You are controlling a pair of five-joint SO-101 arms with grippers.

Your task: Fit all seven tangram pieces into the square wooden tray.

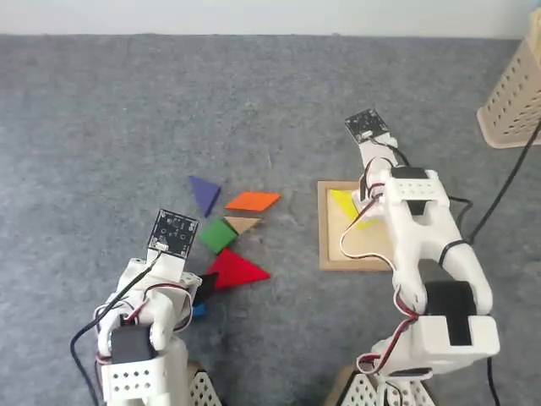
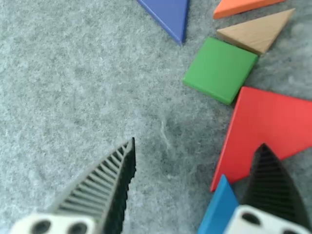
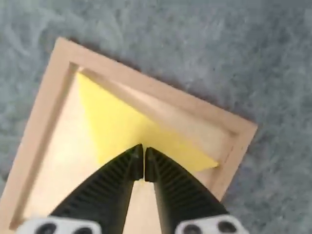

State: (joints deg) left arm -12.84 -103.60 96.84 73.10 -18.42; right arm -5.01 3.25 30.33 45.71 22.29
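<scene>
Wooden tray point(image 1: 325, 233) holds just one of seven pieces, the yellow triangle point(image 3: 117, 126), beneath the pinched-together right end effector point(image 3: 144, 163). Six lie loose on the desk point(image 1: 101, 127) and are yet to be fitted: purple triangle point(image 1: 204, 193), orange parallelogram point(image 1: 253, 200), tan triangle point(image 1: 243, 224), green square point(image 1: 218, 235), red triangle point(image 1: 237, 269), blue piece point(image 1: 199, 310) — the last two beside the left end effector point(image 2: 197, 144), spread wide.

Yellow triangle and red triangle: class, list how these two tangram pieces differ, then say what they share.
The yellow triangle lies inside the wooden tray, tucked into one corner. The red triangle lies on the grey carpet, outside the tray. The shut right gripper is over the yellow triangle, while the open left gripper is at the red triangle's edge. Both are triangles lying flat.
</scene>
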